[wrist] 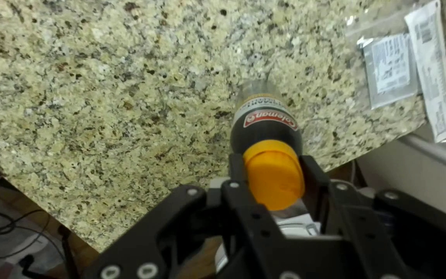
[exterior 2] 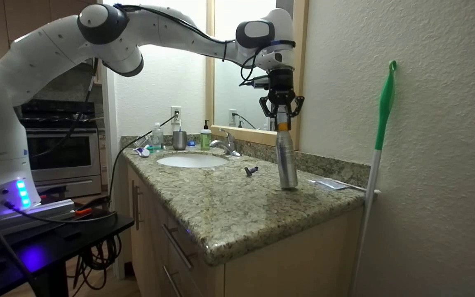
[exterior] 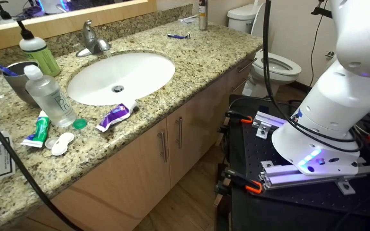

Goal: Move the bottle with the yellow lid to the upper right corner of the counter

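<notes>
The bottle with the yellow lid shows in the wrist view (wrist: 266, 130) with a dark labelled body and a yellow-orange cap. It is also in both exterior views (exterior: 203, 19) (exterior 2: 286, 161), cut off at the top in one. My gripper (exterior 2: 283, 123) points down over it, and its fingers (wrist: 272, 164) are shut on the cap from both sides. The bottle leans slightly, and its base is on or just above the granite counter (exterior 2: 229, 202); I cannot tell if it touches. It is past the sink, near the counter's end. The gripper is out of view in an exterior view.
A flat plastic packet (wrist: 391, 66) and a white strip (wrist: 434, 73) lie near the wall edge. A blue razor (exterior: 179, 36) lies between bottle and sink (exterior: 124, 77). A green-handled pole (exterior 2: 379, 123) leans by the counter's end. The mirror (exterior 2: 243, 74) stands behind the arm.
</notes>
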